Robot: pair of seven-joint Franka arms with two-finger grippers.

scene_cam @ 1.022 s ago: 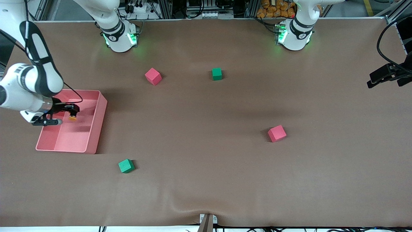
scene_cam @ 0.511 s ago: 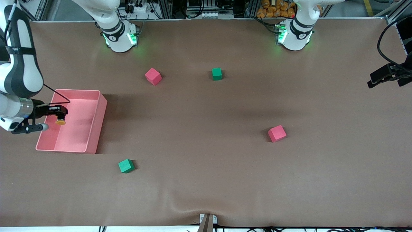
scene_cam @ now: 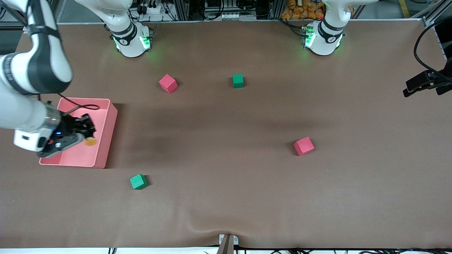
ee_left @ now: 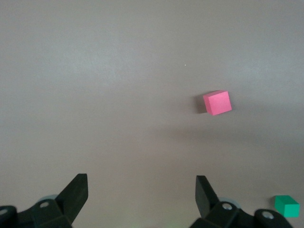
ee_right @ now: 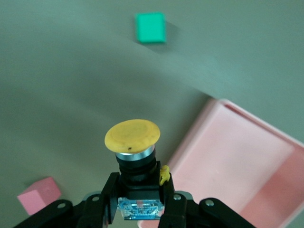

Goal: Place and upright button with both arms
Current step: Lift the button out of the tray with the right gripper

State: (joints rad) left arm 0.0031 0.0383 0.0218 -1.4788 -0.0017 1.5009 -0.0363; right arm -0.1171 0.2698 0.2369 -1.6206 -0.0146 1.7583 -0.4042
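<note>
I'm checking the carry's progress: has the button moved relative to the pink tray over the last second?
Yes. The button, gripped by the right gripper, now hangs over the table beside the pink tray; before, it was over the tray's middle.

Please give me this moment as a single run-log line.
right gripper: shut on button, beside pink tray | left gripper: open, waiting, holds nothing | button: not yet placed
</note>
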